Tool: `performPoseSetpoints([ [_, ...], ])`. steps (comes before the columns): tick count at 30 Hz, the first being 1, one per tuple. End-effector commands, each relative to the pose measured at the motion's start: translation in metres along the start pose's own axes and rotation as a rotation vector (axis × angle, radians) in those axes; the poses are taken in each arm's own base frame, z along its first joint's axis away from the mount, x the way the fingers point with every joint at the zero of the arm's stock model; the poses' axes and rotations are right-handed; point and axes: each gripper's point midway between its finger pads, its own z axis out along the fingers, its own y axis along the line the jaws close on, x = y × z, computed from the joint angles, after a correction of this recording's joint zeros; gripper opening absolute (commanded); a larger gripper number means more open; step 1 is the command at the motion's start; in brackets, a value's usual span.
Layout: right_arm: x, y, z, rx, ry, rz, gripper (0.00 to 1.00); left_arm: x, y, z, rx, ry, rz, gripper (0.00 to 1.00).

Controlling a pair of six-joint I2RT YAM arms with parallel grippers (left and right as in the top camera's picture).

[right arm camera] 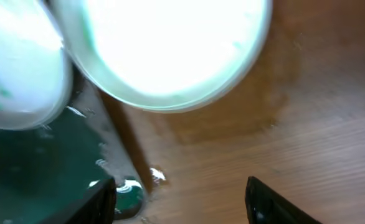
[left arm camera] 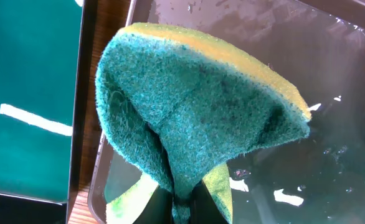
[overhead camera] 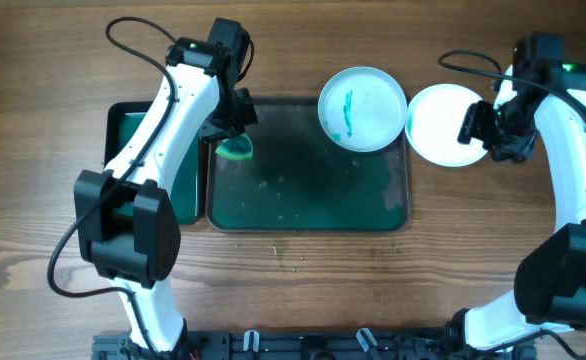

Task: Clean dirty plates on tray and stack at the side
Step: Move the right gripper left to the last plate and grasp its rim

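A plate with teal-green smears [overhead camera: 363, 108] sits on the far right corner of the large dark green tray [overhead camera: 308, 205]. A clean white plate [overhead camera: 438, 125] lies on the table just right of the tray. Only these two plates show. My left gripper [overhead camera: 235, 140] is shut on the green and yellow sponge [left arm camera: 195, 112], folded between its fingers [left arm camera: 182, 208], over the tray's far left corner. My right gripper [overhead camera: 476, 128] is open and empty at the white plate's right edge. In the right wrist view, the white plate [right arm camera: 170, 43] lies beyond its open fingers [right arm camera: 182, 199], with the smeared plate [right arm camera: 14, 68] at the left.
A smaller black-rimmed green tray [overhead camera: 123, 130] lies left of the large one, mostly under my left arm; it shows in the left wrist view [left arm camera: 27, 62]. The large tray's wet floor [left arm camera: 294, 37] holds water droplets. Wet marks spot the wood near the tray's corner [right arm camera: 154, 175].
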Motion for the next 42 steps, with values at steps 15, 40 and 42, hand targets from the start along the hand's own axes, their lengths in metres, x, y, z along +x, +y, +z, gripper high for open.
performPoseSetpoints([
  [15, -0.076, 0.133, 0.069, -0.328, -0.260, -0.371, 0.40, -0.004, -0.003, -0.003, 0.008, -0.016, 0.017, 0.04],
  [40, -0.102, 0.140, 0.061, -0.303, -0.368, -0.441, 0.47, -0.004, -0.003, -0.003, 0.008, -0.016, 0.017, 0.04],
  [42, -0.111, 0.129, 0.052, -0.226, -0.411, -0.412, 0.48, -0.004, -0.003, -0.003, 0.008, -0.016, 0.017, 0.04],
])
